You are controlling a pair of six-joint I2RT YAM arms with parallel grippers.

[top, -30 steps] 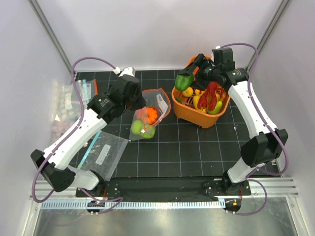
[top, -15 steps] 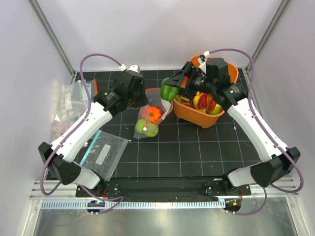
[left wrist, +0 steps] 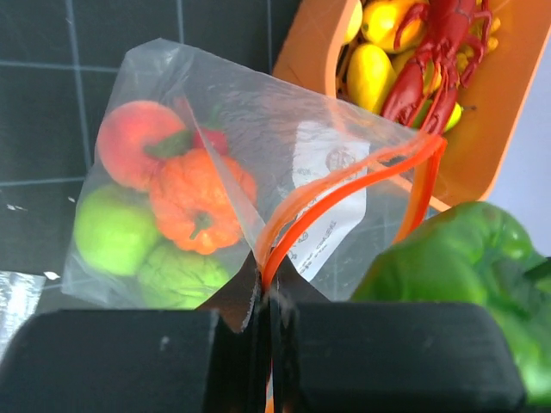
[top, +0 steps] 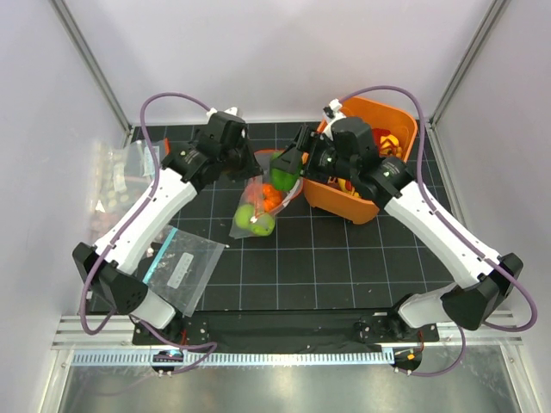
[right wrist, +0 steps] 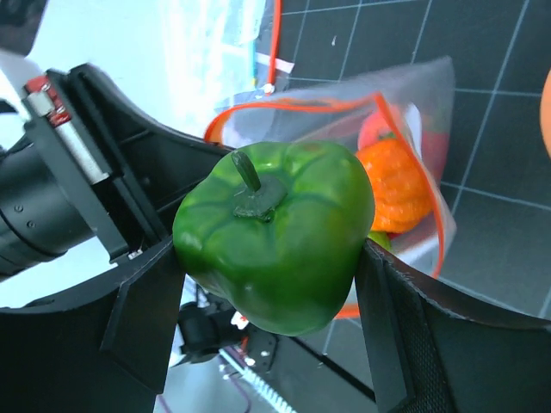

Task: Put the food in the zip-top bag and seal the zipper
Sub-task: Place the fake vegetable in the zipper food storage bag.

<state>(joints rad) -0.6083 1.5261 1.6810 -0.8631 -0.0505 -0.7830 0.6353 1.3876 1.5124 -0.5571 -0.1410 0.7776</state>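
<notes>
The zip-top bag (top: 261,202) hangs lifted by its orange-red zipper (left wrist: 344,185), which my left gripper (left wrist: 267,288) is shut on at one corner. Inside the bag lie an orange pumpkin (left wrist: 200,201), a peach fruit (left wrist: 133,142) and green pieces (left wrist: 112,232). My right gripper (right wrist: 271,267) is shut on a green bell pepper (right wrist: 280,237), held just above the bag's open mouth (top: 277,172). In the top view the green bell pepper (top: 285,169) sits between the two arms at the bag's upper edge.
An orange bin (top: 392,120) with more toy food, including a red lobster (left wrist: 435,52) and yellow pieces, stands right of the bag. A second clear bag with a teal-blue edge (top: 176,267) lies at front left. Plastic packets (top: 116,176) rest at the left wall.
My right arm has carried the green pepper leftward from over the orange bin to the bag's mouth. My left arm has shifted slightly back, still holding the zipper.
</notes>
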